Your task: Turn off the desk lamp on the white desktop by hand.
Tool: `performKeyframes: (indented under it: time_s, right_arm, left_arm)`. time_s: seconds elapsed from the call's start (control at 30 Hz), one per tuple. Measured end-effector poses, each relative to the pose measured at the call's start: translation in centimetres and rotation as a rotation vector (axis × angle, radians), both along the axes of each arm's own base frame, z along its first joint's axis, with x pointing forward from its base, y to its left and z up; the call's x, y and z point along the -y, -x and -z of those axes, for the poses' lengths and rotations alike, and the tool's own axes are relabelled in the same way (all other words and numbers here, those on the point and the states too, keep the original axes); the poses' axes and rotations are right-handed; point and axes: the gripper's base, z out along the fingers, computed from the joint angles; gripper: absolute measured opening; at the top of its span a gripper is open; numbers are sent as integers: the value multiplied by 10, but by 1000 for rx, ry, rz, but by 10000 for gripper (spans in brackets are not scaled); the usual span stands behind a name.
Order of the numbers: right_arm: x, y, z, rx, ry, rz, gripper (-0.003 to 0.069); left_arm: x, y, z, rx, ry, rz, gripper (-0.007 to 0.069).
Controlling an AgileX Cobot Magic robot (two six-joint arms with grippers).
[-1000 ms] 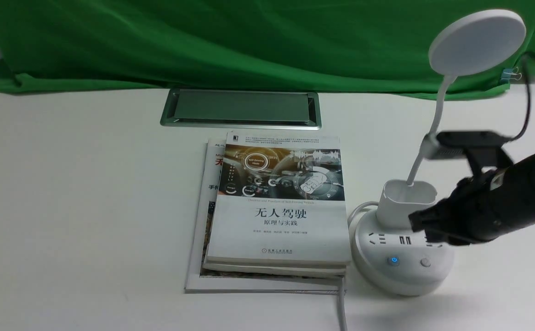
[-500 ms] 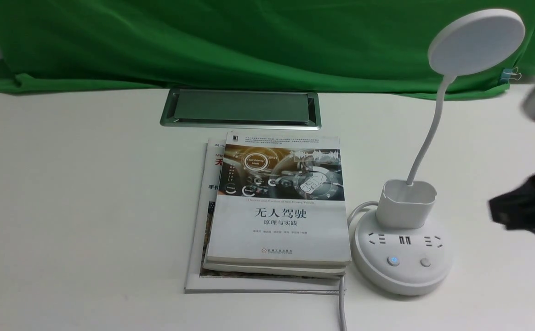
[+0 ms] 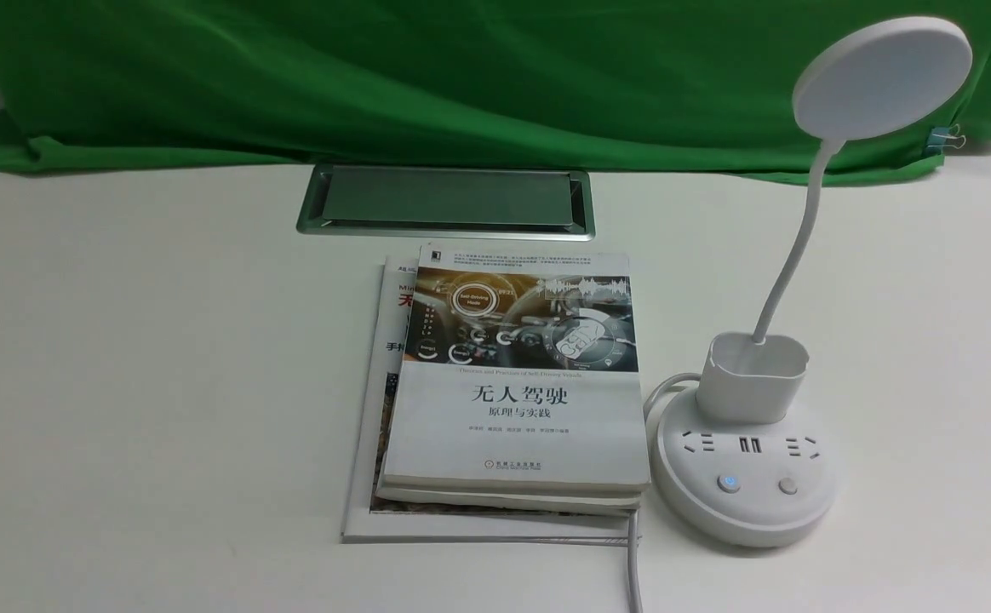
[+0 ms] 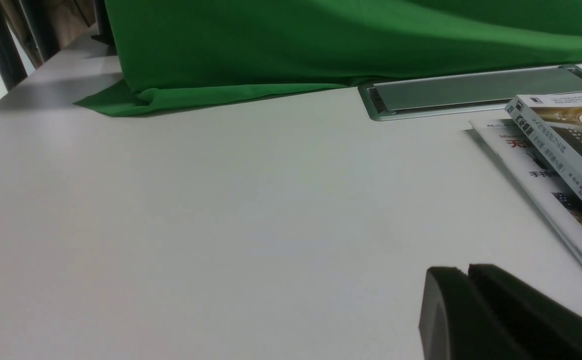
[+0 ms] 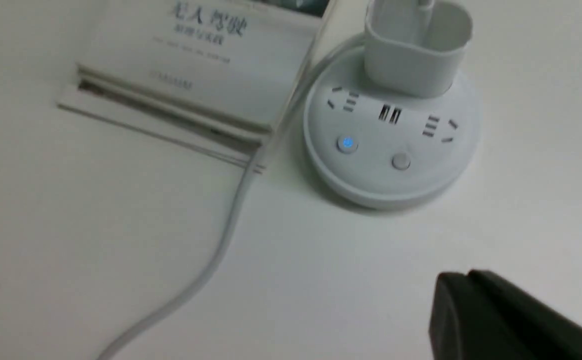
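Your right gripper (image 5: 470, 274), fingertips pressed together and empty, sits apart from the desk lamp (image 3: 751, 477) at the front view's lower right, probably leaving its buttons unobstructed. Your left gripper (image 4: 468, 268), also closed, likely waits unused.

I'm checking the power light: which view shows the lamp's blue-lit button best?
The right wrist view: the blue-lit button appears larger there, with nothing covering it. The front view shows it smaller, its blue symbol still visible; the left wrist view doesn't show it.
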Motion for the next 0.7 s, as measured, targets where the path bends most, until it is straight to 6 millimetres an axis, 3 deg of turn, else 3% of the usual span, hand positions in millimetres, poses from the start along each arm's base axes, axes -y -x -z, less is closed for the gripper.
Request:
performKeyframes:
  time_s: [0.13,0.27,0.37,0.47,0.7]
  right_arm:
    - [5,9,-4,75,-3,9,36]
    - [14,16,11,214,-5,63,36]
    - [27,28,34,364,16,140,36]
    - [37,41,70,509,47,216,36]
    - [42,55,126,630,65,270,36]
  left_arm:
    - [0,0,0,0,0,0,20]
    - [0,0,0,0,-1,0,20]
    - [0,0,0,0,-3,0,20]
    - [0,0,0,0,-3,0,20]
    - [0,0,0,0,-3,0,20]
